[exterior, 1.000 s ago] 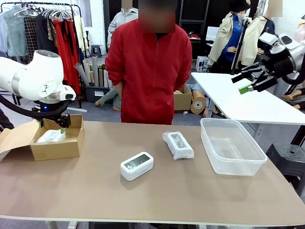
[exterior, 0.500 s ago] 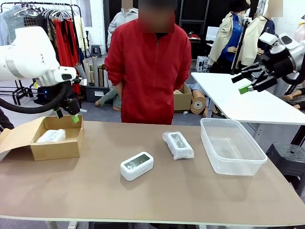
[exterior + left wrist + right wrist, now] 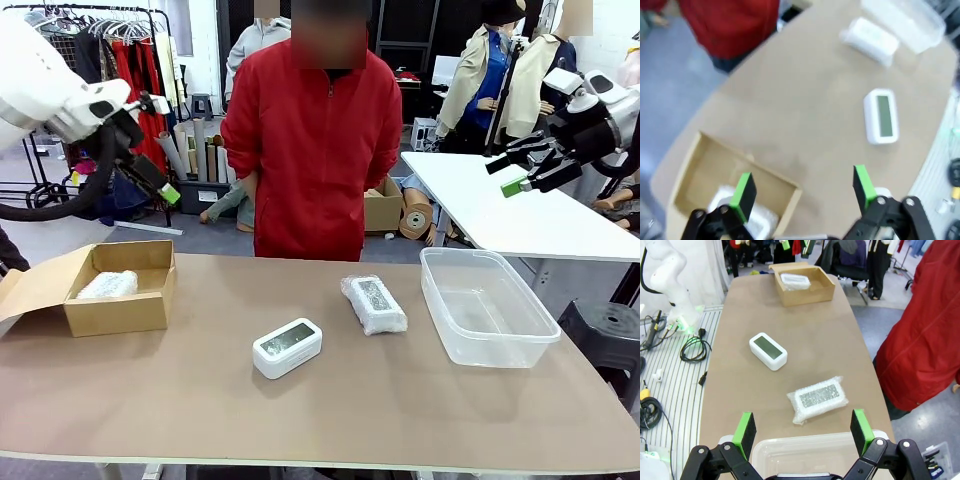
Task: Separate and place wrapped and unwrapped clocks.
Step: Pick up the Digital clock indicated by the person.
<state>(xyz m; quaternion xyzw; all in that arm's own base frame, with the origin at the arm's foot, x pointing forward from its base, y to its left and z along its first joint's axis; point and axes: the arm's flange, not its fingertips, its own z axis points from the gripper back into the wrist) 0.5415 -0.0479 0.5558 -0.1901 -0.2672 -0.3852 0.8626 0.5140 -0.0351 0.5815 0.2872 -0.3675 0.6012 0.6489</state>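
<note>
One wrapped clock [image 3: 107, 285] lies inside the open cardboard box [image 3: 120, 315] at the table's left. A second wrapped clock [image 3: 373, 303] rests mid-table, and the unwrapped clock [image 3: 287, 347], white with a grey-green screen, lies in front of it. High above the box, my left gripper [image 3: 160, 185] hangs open and empty. Its wrist view looks down between the open left gripper [image 3: 804, 192] at the box [image 3: 705, 165], the bundle [image 3: 762, 220] in it and the white clock [image 3: 881, 122]. Far right and high, my right gripper [image 3: 520, 170] is open and empty.
A clear plastic bin [image 3: 487, 305] stands empty at the table's right. A person in a red jacket [image 3: 315, 140] stands at the far edge, hands behind the back. The right wrist view shows the bin's rim [image 3: 805, 450] just below my right gripper [image 3: 802, 432].
My left gripper has risen out of the cardboard box and swung up, leaving the wrapped clock in it. The right arm and the table's clocks have not moved.
</note>
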